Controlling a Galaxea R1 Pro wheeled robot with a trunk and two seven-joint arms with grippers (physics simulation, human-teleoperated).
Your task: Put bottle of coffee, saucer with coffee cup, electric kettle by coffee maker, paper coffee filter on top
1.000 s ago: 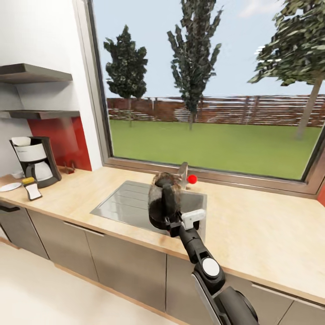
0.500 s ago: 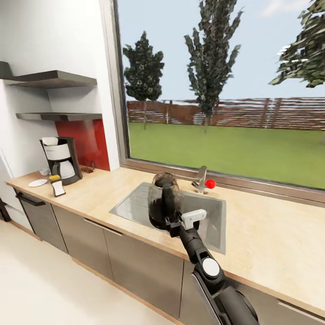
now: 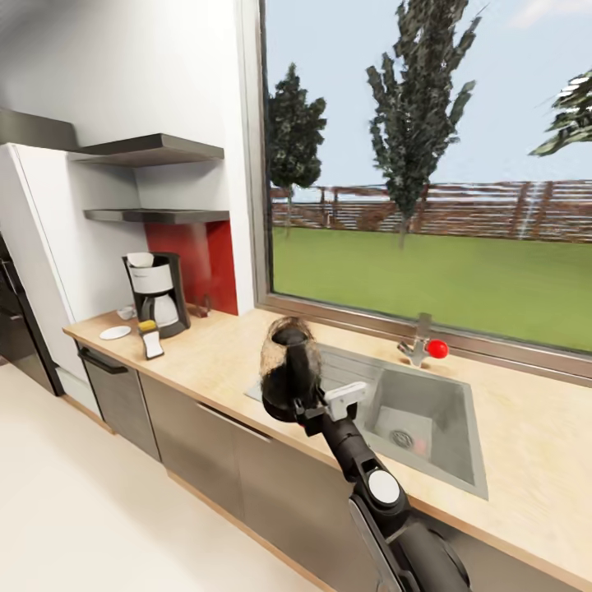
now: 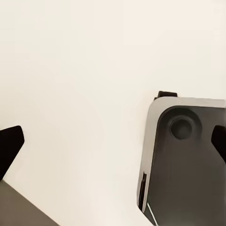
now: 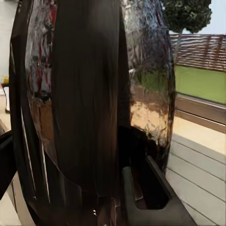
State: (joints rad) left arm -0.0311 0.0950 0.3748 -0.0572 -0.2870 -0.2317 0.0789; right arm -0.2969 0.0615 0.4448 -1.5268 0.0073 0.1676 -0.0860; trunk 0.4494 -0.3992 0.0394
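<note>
Presently the right hand (image 3: pixel 306 404) is clamped on the black loop handle of the electric kettle (image 3: pixel 289 370), carrying it upright above the front edge of the desk (image 3: pixel 222 362), just beside the steel sink (image 3: pixel 411 415). In the right wrist view the kettle's glass body (image 5: pixel 94 103) is close to the lens, its handle running between the fingers.

The coffee maker (image 3: pixel 158 293) stands at the far end of the desk from the sink, against the red wall panel (image 3: pixel 201 263), well apart from the kettle. The paper coffee filter (image 3: pixel 140 260) sits on top of the coffee maker. The bottle of coffee (image 3: pixel 151 339) lies just in front of it, and the saucer (image 3: pixel 115 332) rests beside it on the side away from the sink. Two kitchen shelf slabs (image 3: pixel 156 215) hang above it.

The left hand's fingertips (image 4: pixel 9 146) stand wide apart over pale floor, holding nothing.
</note>
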